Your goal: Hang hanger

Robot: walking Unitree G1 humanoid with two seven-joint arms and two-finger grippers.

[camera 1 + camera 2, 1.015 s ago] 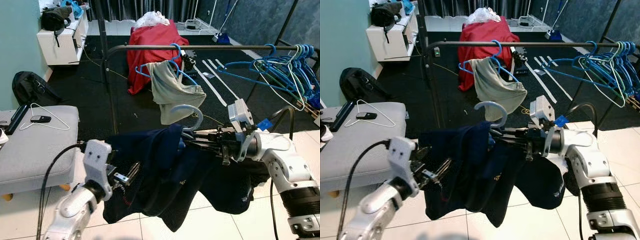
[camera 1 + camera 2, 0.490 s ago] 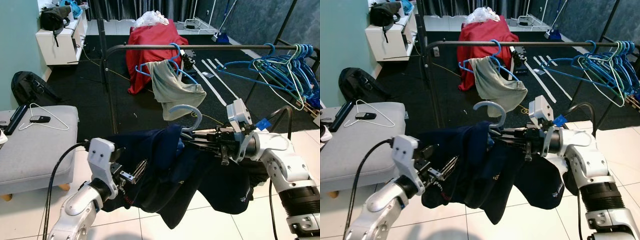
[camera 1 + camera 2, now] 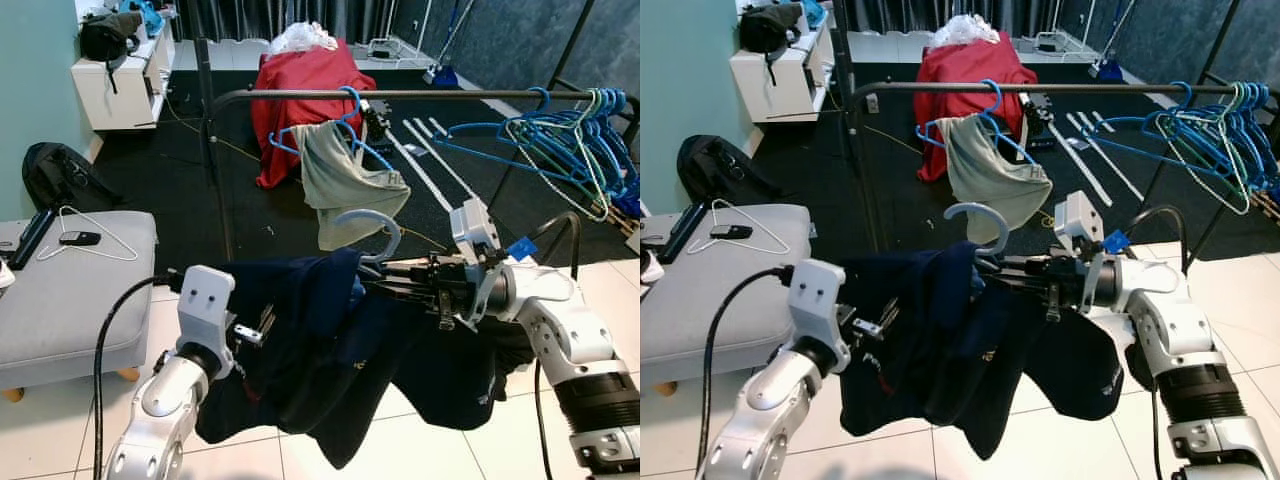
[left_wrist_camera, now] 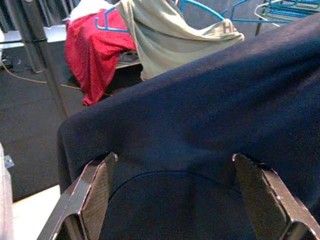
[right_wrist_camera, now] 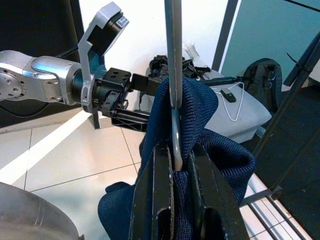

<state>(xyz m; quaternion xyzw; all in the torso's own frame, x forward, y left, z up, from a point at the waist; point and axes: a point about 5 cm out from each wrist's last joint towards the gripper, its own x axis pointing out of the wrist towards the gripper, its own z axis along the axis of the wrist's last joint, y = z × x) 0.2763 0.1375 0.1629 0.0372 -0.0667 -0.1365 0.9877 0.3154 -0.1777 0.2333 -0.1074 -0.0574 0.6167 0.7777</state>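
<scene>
A pale blue hanger (image 3: 372, 222) carries a dark navy garment (image 3: 330, 350) in front of me, below the black rail (image 3: 400, 95). My right gripper (image 3: 385, 275) is shut on the hanger's stem just under the hook, as the right wrist view shows (image 5: 180, 150). My left gripper (image 3: 255, 325) is at the garment's left shoulder. Its fingers (image 4: 95, 195) stand wide open, with navy cloth (image 4: 200, 110) across the gap. On the rail hangs a blue hanger with a grey-green garment (image 3: 345, 180).
Several empty blue hangers (image 3: 570, 140) crowd the rail's right end. A grey ottoman (image 3: 70, 290) with a white wire hanger (image 3: 90, 240) stands at the left. A red-draped object (image 3: 300, 90), a black bag (image 3: 60, 175) and a white cabinet (image 3: 125, 75) lie beyond.
My left arm has risen and moved in toward the garment's left shoulder. The right gripper has kept its hold on the hanger almost unmoved.
</scene>
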